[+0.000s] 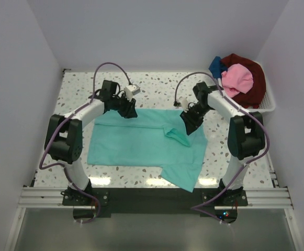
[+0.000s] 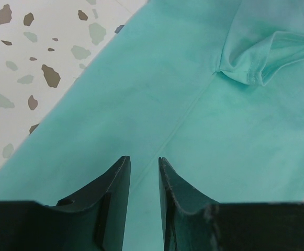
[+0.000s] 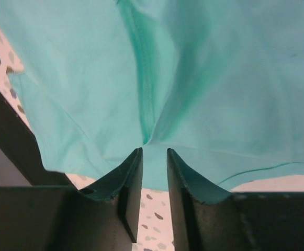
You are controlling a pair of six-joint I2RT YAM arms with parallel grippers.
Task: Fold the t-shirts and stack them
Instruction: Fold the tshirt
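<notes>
The teal-green t-shirt (image 1: 141, 144) lies spread on the table, with one sleeve (image 1: 176, 134) folded in and a corner hanging toward the near edge. My left gripper (image 1: 126, 109) is at the shirt's far left edge. In the left wrist view its jaws (image 2: 144, 162) stand narrowly apart over flat fabric (image 2: 193, 94) and hold nothing. My right gripper (image 1: 189, 121) is at the far right edge. In the right wrist view its fingertips stand slightly apart above the fabric (image 3: 89, 78) and hold nothing. The pink (image 1: 237, 78), dark red (image 1: 252, 83) and blue (image 1: 216, 66) shirts are piled in the basket.
The white slatted basket (image 1: 267, 107) stands at the table's far right corner, close behind my right arm. The terrazzo tabletop (image 1: 78, 86) shows around the shirt. White walls close in on three sides, and a black rail (image 1: 152, 196) runs along the near edge.
</notes>
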